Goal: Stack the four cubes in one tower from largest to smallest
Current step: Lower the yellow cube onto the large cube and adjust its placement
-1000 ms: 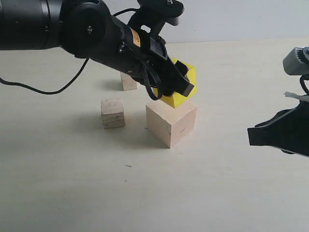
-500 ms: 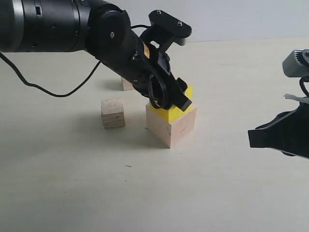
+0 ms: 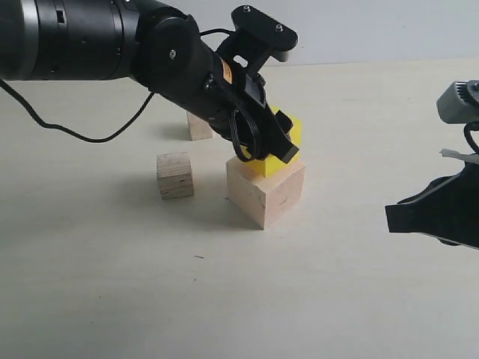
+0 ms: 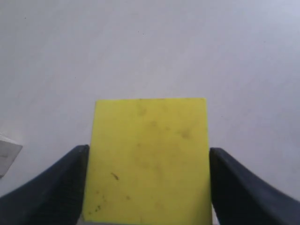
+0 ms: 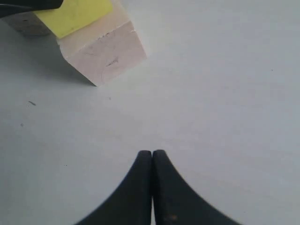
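Left gripper (image 3: 273, 146) clamped on the yellow cube (image 3: 296, 129), one dark finger (image 4: 51, 192) against each of two opposite sides; the wrist view shows both pressed to the cube's edges. Yellow cube sits tilted over the top of the large cube (image 3: 281, 198), toward its rear. The contact line is hidden by the finger and arm, so whether it rests flat or hangs just above cannot be told. Grainy cube (image 3: 175, 176) stands alone on the table, left of the large cube and apart from it. Small cube (image 3: 199, 129) stands farther back, its right part hidden behind the left arm. Right gripper (image 5: 152, 154) clenched, its tips pressed together with nothing between them, held well above bare table well to the right of the cubes; the exterior view cuts it off at the frame edge. Table (image 3: 224, 299) pale, matt and plain; a black cable (image 3: 75, 138) hangs above it from the left arm. Grey wall (image 3: 374, 30) behind.
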Controlling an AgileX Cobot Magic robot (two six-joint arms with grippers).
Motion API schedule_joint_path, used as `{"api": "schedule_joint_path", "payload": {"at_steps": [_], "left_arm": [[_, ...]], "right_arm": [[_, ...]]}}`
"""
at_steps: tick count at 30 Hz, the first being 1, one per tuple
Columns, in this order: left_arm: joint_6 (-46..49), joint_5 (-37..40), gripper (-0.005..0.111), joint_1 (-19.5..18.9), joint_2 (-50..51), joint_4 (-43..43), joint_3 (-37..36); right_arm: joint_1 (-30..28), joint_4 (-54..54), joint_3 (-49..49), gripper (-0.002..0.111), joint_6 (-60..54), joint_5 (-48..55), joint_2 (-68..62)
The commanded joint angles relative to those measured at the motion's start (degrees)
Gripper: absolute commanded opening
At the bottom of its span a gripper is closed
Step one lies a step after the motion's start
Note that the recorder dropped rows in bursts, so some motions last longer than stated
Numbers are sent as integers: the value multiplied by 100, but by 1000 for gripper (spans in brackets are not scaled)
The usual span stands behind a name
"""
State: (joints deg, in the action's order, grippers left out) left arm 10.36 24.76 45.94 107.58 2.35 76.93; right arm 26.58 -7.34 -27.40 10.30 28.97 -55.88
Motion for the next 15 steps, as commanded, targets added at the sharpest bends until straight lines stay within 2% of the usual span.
{"api": "schedule_joint_path", "payload": {"at_steps": [1, 15], "left_arm": [[-44, -140, 0, -24, 107, -6, 48], [-145, 163, 0, -24, 187, -36, 48]], "right_arm": [[11, 30, -52, 0, -7, -23, -9], [11, 30, -52, 0, 13, -23, -9]]}}
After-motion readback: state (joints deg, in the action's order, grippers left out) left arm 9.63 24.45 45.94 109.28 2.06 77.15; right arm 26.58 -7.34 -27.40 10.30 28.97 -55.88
